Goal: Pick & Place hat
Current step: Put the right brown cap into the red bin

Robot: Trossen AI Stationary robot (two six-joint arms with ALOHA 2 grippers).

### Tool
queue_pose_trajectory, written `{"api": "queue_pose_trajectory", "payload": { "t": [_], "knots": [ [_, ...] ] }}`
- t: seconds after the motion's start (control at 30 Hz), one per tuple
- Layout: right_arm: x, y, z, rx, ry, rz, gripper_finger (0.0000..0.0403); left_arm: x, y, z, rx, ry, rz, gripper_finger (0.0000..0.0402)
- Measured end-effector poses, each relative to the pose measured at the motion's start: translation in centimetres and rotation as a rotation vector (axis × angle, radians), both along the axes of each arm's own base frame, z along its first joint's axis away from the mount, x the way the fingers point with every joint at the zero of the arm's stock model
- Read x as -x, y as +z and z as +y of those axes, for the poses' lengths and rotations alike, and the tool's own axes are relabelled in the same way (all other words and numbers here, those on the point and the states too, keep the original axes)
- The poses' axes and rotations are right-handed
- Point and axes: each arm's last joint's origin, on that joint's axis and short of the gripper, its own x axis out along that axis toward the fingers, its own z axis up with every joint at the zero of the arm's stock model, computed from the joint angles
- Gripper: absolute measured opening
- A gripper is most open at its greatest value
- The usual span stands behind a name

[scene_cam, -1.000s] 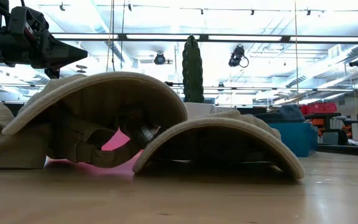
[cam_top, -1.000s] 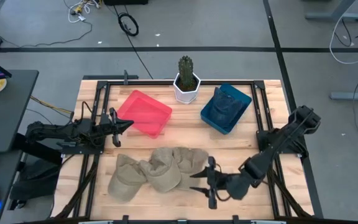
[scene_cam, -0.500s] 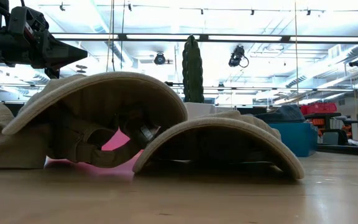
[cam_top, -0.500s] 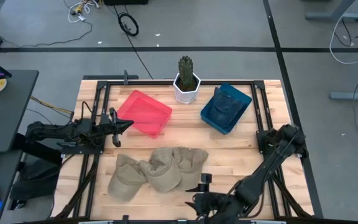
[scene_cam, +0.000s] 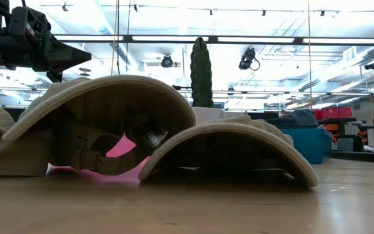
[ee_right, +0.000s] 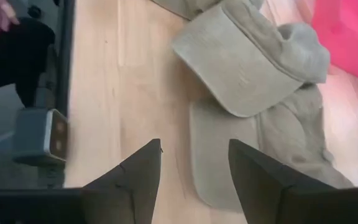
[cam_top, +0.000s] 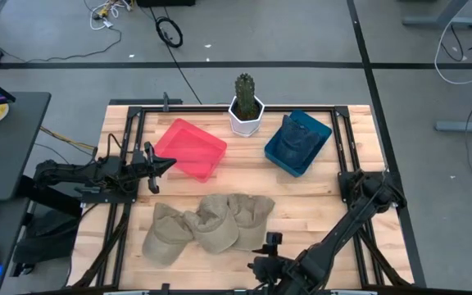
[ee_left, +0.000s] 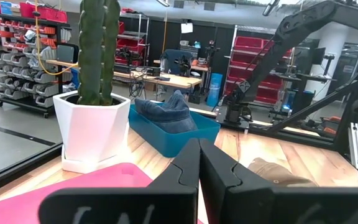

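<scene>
Three tan caps [cam_top: 207, 221] lie overlapping on the near half of the table; the low view shows one curved brim [scene_cam: 229, 146] resting on the wood and another raised above it. My right gripper [cam_top: 262, 264] hangs open near the table's near edge, on the near side of the caps. In its wrist view the gripper [ee_right: 195, 144] points toward a cap brim [ee_right: 219, 152] without touching it. My left gripper [cam_top: 161, 164] waits shut beside the pink tray [cam_top: 191, 147]. A dark blue hat [cam_top: 300, 135] lies in the blue tray [cam_top: 322, 131].
A cactus in a white pot [cam_top: 246, 106] stands at the far edge between the two trays. A black frame [cam_top: 125, 205] runs around the table. A small grey box [ee_right: 39, 134] sits by the near edge, close to my right gripper. Bare wood [cam_top: 310, 205] lies right of the caps.
My right gripper has moved from beside the caps' right side toward the table's near edge and slightly left, staying open. The caps and my left arm have kept still.
</scene>
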Motion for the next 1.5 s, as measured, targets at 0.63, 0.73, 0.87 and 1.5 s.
{"api": "queue_pose_trajectory", "payload": {
  "t": [0.63,0.73,0.87,1.5],
  "knots": [
    [-2.3,0.4,-1.3,-0.121,0.001,-0.013,0.0192,0.0,0.0,0.0,0.0,0.0,0.0,0.0005],
    [-2.3,0.3,-1.2,-0.132,0.004,-0.002,0.0192,0.0,0.0,0.0,0.0,0.0,0.0,0.0005],
    [-1.9,-0.7,-1.4,-0.124,0.016,0.039,0.0192,0.0,0.0,0.0,0.0,0.0,0.0,0.0005],
    [-0.9,-6.2,-2.7,0.084,0.162,0.097,0.0192,0.0,0.0,0.0,0.0,0.001,0.0,0.0005]
  ]
}}
